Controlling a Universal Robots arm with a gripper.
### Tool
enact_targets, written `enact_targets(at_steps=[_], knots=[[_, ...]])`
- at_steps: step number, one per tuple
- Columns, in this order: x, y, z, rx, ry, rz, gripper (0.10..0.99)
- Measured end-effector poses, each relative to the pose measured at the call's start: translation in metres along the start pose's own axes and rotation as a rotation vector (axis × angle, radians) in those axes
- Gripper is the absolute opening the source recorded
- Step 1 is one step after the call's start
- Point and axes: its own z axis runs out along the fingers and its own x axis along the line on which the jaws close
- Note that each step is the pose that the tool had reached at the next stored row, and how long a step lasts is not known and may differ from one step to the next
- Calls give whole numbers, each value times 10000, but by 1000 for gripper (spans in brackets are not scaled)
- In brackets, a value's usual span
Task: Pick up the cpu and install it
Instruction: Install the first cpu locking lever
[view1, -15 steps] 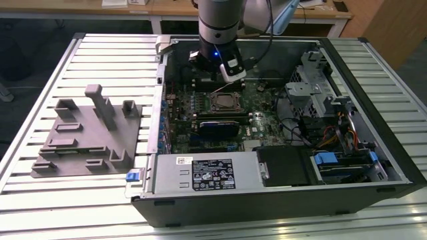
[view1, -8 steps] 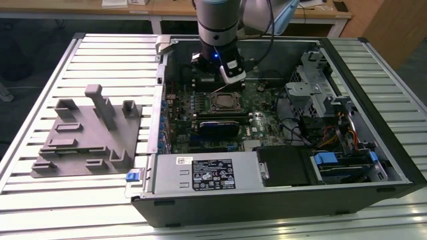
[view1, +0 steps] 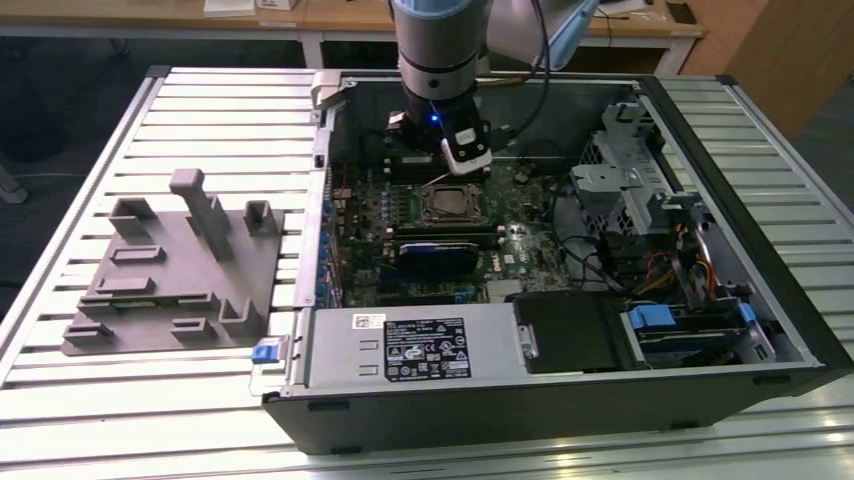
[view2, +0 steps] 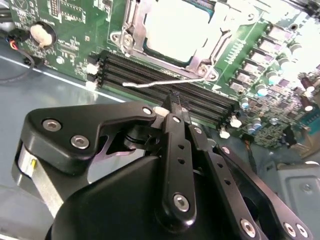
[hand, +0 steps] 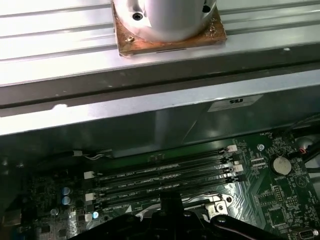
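Black jointed claw (view2: 175, 107), flat silvery square cpu (view2: 172, 27) in socket

- The cpu (view2: 172, 27) is a pale silvery square, lying flat inside the socket frame (view2: 131, 37), toward 12 o'clock in the second wrist view.

desk (view1: 120, 400): silver, ribbed metal slats running across.
floor (view1: 54, 150): dark, beside the desk at the exterior view's left.
wooden tables (view1: 320, 15): pale tops on white legs, beyond the desk's far edge.
wooden panel (view1: 787, 50): brown, off the desk's far corner at the exterior view's right.
light: even, indoor.
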Motion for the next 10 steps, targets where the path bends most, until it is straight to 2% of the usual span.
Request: enact_targets(at_steps=[5, 10], knots=[[-51, 0, 35, 4, -36, 104, 106], [-61, -6, 59, 2, -82, 176, 106]])
